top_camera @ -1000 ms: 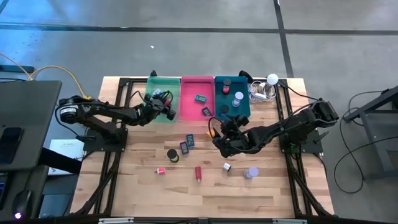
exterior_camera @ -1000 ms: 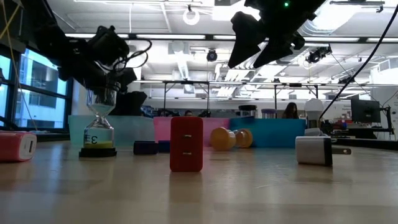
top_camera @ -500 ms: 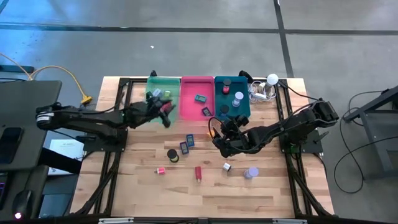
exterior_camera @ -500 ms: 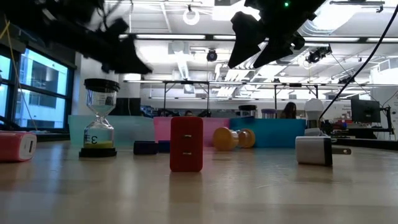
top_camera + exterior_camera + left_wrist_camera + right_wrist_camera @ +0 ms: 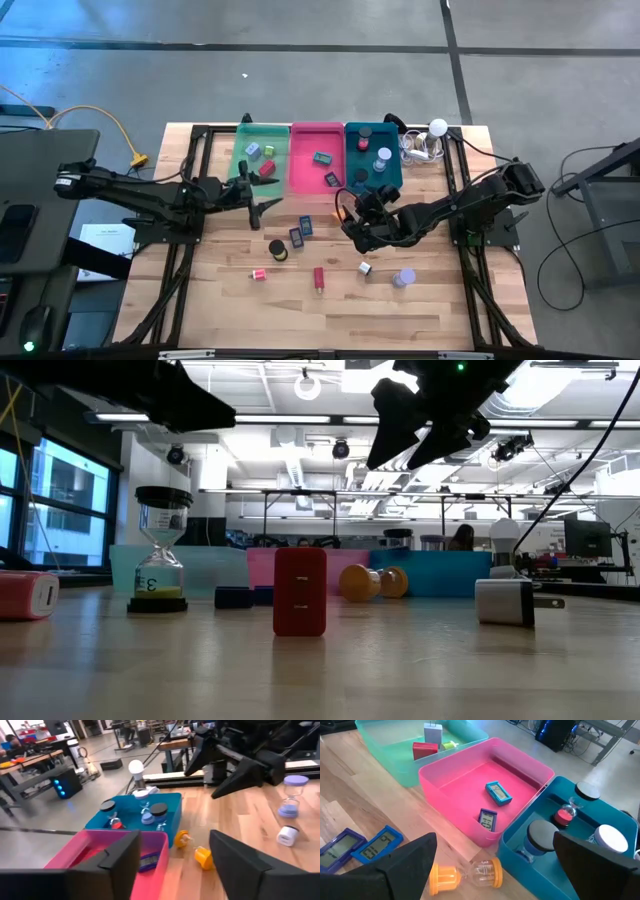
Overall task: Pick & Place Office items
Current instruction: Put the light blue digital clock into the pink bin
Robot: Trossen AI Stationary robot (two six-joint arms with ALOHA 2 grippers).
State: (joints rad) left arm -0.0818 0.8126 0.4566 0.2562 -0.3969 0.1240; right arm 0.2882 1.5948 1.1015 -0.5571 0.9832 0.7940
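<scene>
The left gripper (image 5: 262, 207) hangs empty, fingers spread, just in front of the green tray (image 5: 243, 172). The right gripper (image 5: 349, 222) gapes wide above an orange hourglass (image 5: 466, 874) beside the pink tray (image 5: 451, 815).

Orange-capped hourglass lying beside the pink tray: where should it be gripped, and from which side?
Best at the clear middle of the hourglass, from above, fingers across its long axis. It lies on its side, the wider orange cap would probably stop slipping, and the pink tray close by hinders a sideways approach.
</scene>
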